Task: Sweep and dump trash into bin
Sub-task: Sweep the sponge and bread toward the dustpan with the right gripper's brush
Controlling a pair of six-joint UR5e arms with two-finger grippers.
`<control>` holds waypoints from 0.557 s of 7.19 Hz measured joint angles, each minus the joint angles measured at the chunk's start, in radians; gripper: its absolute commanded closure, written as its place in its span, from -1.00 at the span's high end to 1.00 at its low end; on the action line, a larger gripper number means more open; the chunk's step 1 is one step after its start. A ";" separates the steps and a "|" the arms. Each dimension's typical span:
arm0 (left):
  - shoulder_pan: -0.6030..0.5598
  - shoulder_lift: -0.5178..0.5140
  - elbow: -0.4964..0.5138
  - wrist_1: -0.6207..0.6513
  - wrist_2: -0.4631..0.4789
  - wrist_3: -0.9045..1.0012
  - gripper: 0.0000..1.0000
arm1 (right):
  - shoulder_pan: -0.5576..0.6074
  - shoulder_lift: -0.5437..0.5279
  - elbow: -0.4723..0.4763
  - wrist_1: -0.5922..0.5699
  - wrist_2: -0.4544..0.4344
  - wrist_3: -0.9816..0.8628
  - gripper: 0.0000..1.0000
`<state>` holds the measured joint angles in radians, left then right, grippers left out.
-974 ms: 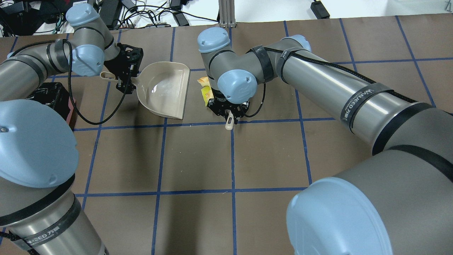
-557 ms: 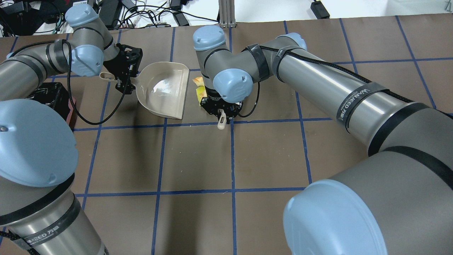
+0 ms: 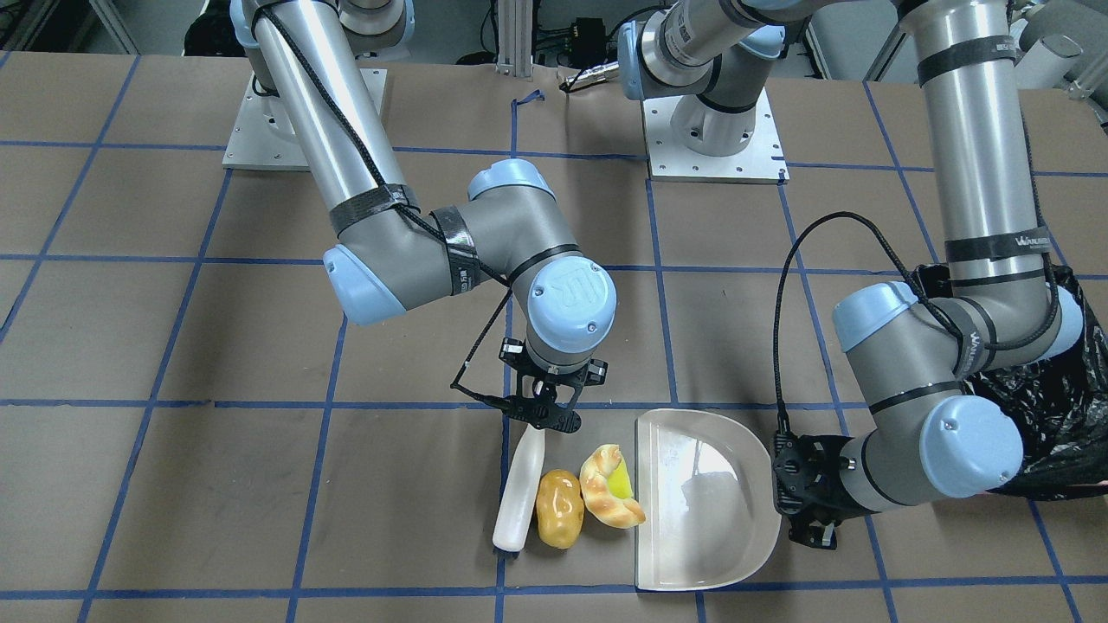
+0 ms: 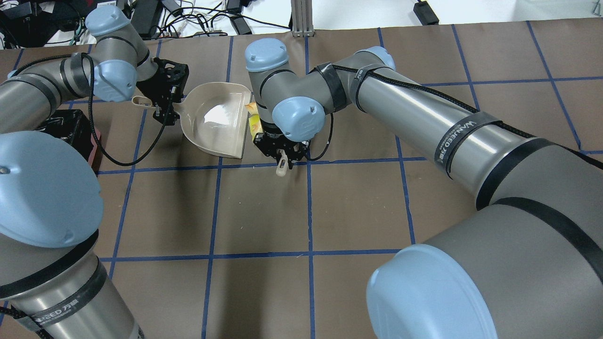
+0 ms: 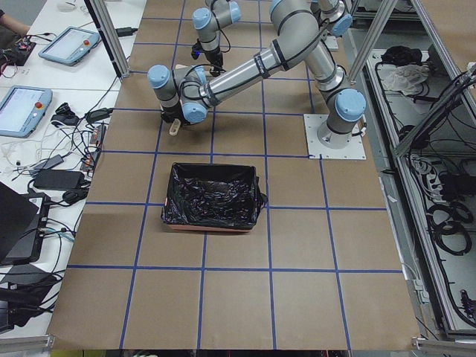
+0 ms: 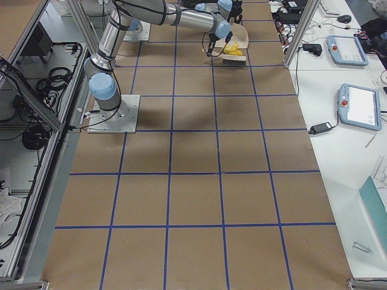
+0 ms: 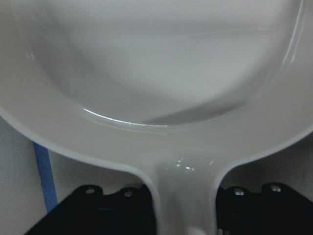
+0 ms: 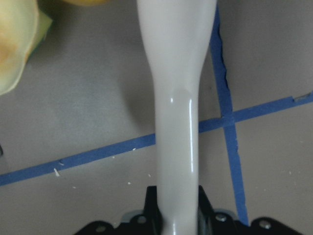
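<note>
The right gripper (image 3: 541, 414) is clamped on the white sweeper (image 3: 519, 493), just beside the potato (image 3: 559, 509). The left gripper (image 3: 801, 497) is clamped on the handle of the dustpan (image 3: 701, 536).

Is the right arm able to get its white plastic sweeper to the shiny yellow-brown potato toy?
Probably yes. The right gripper holds the white plastic sweeper, which lies right beside the shiny yellow-brown potato toy, with nothing between them.

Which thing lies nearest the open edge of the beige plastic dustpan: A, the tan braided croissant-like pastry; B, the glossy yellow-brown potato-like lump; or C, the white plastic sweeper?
A: the tan braided croissant-like pastry lies at the lip of the beige dustpan, the glossy yellow-brown lump beyond it.
</note>
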<state>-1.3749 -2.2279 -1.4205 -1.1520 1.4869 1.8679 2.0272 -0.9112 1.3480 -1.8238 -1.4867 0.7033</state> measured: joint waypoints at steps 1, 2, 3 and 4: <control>0.001 0.000 0.000 0.000 0.000 0.000 -1.00 | 0.005 0.003 -0.003 -0.011 0.023 0.015 -0.58; 0.001 0.000 0.000 -0.001 0.000 0.001 -1.00 | 0.009 0.005 -0.005 -0.027 0.041 0.027 -0.58; 0.002 0.001 -0.001 -0.001 0.000 0.003 -1.00 | 0.015 0.007 -0.006 -0.039 0.049 0.032 -0.58; 0.002 0.001 -0.002 -0.001 0.000 0.003 -1.00 | 0.022 0.009 -0.009 -0.053 0.061 0.035 -0.58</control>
<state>-1.3725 -2.2274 -1.4223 -1.1531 1.4864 1.8711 2.0494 -0.9017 1.3395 -1.8771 -1.4252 0.7384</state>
